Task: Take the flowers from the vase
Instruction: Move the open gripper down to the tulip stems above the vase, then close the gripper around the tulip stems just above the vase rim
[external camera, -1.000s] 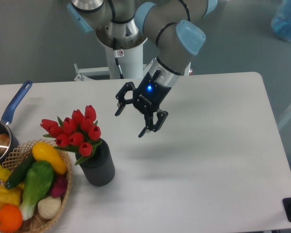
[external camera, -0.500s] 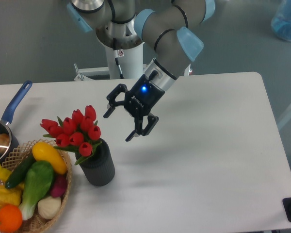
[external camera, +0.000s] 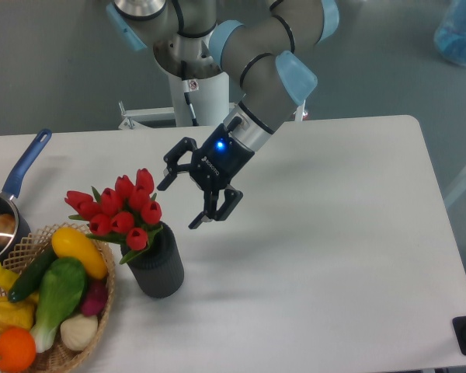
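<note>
Standing in the ribbed dark vase (external camera: pixel 156 266) on the tabletop (external camera: pixel 334 256), the flowers (external camera: pixel 120 208) bunch red above green leaves, while the gripper (external camera: pixel 182 197) hangs just right of them, tilted, jaws spread.

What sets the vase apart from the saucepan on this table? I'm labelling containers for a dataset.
The vase is a dark ribbed cylinder standing fully in view; the saucepan is metal, cut off by the left edge. The vase has no handle; the saucepan has a blue one. The vase holds the red flowers; the saucepan's contents are unclear. Both stand upright beside the basket.
</note>
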`<state>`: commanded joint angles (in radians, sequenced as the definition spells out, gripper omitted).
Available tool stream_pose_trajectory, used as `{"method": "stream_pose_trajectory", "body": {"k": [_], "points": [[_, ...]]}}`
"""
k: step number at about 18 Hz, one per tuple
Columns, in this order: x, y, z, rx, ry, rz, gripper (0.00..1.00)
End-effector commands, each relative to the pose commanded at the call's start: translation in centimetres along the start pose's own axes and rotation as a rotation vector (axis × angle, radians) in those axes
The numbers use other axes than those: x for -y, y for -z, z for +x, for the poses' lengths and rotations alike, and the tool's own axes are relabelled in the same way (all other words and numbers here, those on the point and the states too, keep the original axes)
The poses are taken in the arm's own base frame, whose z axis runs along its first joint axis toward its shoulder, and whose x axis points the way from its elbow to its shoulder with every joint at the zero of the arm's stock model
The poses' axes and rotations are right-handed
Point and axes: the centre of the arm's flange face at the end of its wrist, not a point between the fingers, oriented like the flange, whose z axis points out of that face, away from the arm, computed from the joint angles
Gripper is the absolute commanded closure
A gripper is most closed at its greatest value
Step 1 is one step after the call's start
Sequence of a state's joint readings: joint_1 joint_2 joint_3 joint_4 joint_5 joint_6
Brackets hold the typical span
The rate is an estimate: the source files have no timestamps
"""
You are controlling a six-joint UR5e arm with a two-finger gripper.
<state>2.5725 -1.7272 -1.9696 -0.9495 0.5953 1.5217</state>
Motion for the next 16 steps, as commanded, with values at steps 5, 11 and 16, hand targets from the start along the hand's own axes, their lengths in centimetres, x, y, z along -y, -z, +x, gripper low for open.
{"method": "stream_pose_trajectory", "body": {"k": [5, 11, 16], "points": [[0.3, -1.4, 0.5, -0.027, -0.013, 0.005, 0.0], [0.4, -2.4, 0.5, -0.041, -0.011, 0.022, 0.0], [0.4, -2.9, 0.4, -0.044, 0.025, 0.028, 0.0]]}}
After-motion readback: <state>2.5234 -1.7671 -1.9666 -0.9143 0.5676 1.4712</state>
